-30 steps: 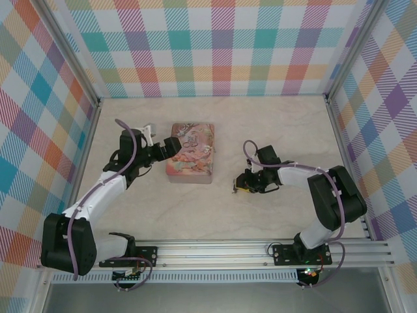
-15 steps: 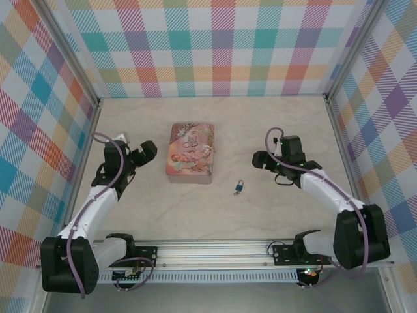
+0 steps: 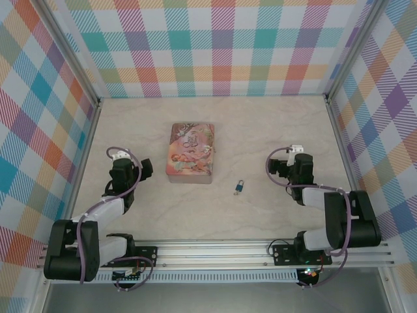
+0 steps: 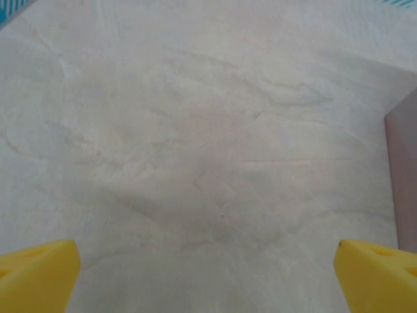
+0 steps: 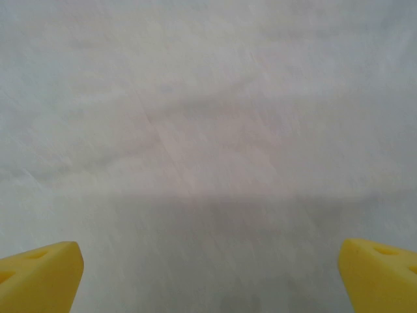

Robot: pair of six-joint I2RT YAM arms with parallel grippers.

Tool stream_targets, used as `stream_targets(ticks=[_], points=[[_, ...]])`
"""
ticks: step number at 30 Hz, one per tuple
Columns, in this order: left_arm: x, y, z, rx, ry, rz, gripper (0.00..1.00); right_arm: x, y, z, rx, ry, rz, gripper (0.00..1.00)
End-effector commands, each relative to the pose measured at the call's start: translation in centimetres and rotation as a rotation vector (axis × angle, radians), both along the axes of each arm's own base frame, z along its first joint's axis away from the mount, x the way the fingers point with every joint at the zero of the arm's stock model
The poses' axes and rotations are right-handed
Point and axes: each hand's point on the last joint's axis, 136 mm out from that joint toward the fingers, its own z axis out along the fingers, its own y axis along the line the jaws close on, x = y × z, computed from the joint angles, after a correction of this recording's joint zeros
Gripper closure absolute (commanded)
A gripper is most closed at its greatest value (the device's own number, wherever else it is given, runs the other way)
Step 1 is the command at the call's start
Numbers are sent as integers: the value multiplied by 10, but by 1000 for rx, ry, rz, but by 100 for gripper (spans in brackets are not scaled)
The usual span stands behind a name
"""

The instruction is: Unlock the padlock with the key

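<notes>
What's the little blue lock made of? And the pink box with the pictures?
The padlock is probably metal: blue coated body, thin grey shackle, but it is too small to be sure. The pink box looks like printed tin, smooth with rounded corners, though card is possible.

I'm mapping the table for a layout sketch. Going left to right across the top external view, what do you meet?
left gripper → pink tin → padlock → right gripper
</notes>
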Motion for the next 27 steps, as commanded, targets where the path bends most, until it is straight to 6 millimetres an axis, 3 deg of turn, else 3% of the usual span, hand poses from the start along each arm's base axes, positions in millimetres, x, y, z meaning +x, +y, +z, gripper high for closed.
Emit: stream_targets(ticks=[1,6,9,19,27], points=[[16,-4,18,41,-108,-64,0,17,7,32,6,-246,73,0],[29,-13,20,55,-146,-124,0,31,-2,21,28,-104,41,0],[36,-17,23,71,-191,-152,0,31,-3,22,28,-111,32,0],[61,-27,-13,51,-106,-205,0,32,-3,22,28,-111,34,0],[60,-28,-13,56,-106,-205,0,32,-3,22,29,-112,34,0]])
